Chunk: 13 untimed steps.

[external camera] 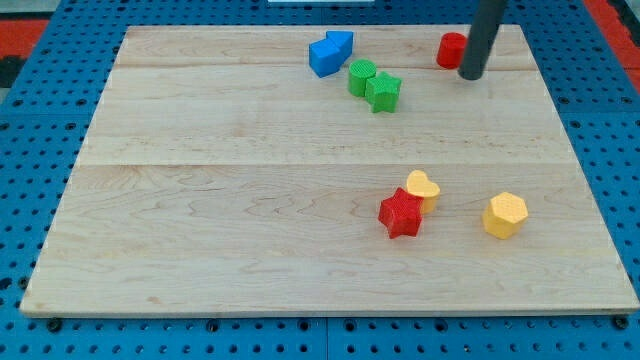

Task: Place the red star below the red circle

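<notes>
The red star (401, 213) lies on the wooden board (230, 200) at the view's lower right, touching a yellow heart (424, 188) on its upper right. The red circle (451, 50) sits near the view's top right, partly hidden by the rod. My tip (471, 75) rests on the board just right of and slightly below the red circle, far above the red star.
Two blue blocks (329, 53) touch each other at the top centre. Two green blocks (374, 85) sit just below and right of them. A yellow hexagon (505, 215) lies right of the red star. Blue pegboard surrounds the board.
</notes>
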Motion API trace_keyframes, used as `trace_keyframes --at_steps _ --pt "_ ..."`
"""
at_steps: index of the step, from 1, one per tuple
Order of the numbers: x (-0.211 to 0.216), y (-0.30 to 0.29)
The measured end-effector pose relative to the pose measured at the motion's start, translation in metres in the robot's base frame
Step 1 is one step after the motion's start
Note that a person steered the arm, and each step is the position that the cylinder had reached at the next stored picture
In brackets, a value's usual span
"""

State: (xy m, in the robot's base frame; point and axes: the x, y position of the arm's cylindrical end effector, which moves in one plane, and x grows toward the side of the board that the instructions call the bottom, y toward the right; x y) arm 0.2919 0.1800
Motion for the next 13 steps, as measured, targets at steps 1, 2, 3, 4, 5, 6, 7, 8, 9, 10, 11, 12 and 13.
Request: trace_keyframes --at_steps 1,2,3,4,5,6,7,8,9,10,11,12,13 --pt "-0.02 -0.002" --pt "-0.035 0.01" --pt "-0.012 0.011" --pt "0.035 0.005" --pt "0.074 -0.015" --pt "0.092 -0.064" --pt "0.101 -0.117" --pt "0.126 -0.163" --pt "0.144 -0.205" --pt "0.203 -0.238" --pt "0.262 -0.228" --pt "0.273 -0.165" --pt "0.263 -0.121"
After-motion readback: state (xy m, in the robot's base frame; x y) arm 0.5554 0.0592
